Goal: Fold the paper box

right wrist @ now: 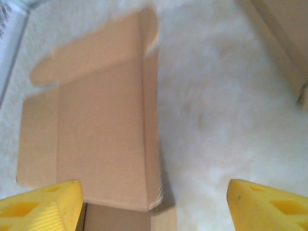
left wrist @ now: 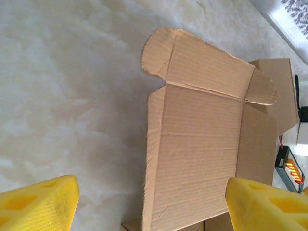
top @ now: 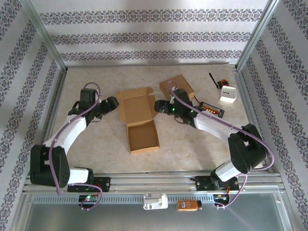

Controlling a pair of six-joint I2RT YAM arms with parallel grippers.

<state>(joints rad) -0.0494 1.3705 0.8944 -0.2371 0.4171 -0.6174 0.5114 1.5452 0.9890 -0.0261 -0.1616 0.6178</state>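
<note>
Lid (top: pixel 136 108) flanked by both arms.
We see the paper box (top: pixel 143 136) lid lying between left fingers (top: pixel 112 103) and right fingers (top: pixel 160 106), both spread, empty.

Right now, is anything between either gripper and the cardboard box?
Nothing visible. The left gripper and right gripper flank the open lid of the cardboard box, with just bare table in the gaps. The other carton sits farther back.
</note>
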